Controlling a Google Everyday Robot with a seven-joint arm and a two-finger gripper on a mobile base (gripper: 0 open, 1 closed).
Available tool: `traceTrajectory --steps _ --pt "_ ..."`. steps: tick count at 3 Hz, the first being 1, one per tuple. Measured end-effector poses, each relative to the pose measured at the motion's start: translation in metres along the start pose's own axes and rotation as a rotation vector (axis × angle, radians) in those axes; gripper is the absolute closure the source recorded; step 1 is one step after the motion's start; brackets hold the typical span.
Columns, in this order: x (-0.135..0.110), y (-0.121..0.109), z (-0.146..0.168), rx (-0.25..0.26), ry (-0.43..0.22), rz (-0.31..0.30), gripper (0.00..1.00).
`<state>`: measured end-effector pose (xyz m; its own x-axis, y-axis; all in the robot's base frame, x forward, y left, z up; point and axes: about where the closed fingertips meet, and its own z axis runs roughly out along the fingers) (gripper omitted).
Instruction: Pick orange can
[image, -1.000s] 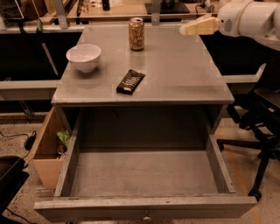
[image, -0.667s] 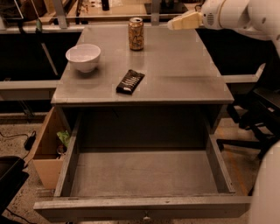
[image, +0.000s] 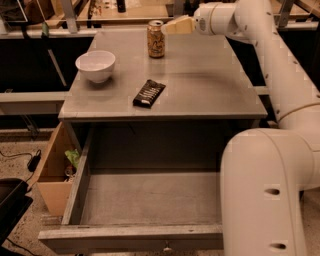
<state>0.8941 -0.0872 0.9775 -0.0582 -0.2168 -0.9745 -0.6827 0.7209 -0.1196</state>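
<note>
One can, jaws level with its top

Orange can (image: 156, 40) stands upright near the far edge of the counter (image: 210, 80). My jaws point in from the right, just beside its silver top; I cannot tell whether they touch it, but they are fully open. White bowl (image: 95, 65) sits left of the can and black wrapper (image: 149, 93) nearer the front, well apart from it.

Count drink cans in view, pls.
1. The orange can stands upright at the far edge of the table, beyond the white bowl and black wrapper; the gripper sits close beside its top. Inside of the floor box is mostly hidden.
</note>
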Motion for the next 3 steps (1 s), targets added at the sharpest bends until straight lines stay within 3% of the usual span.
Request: traceTrajectory --steps 1,2,3 --pt "0.001 0.013 0.035 -0.051 -0.036 0.050 0.00" --pt "0.007 0.024 0.062 -0.068 -0.021 0.069 0.00" --pt "0.021 0.034 0.083 -0.072 0.035 0.068 0.00"
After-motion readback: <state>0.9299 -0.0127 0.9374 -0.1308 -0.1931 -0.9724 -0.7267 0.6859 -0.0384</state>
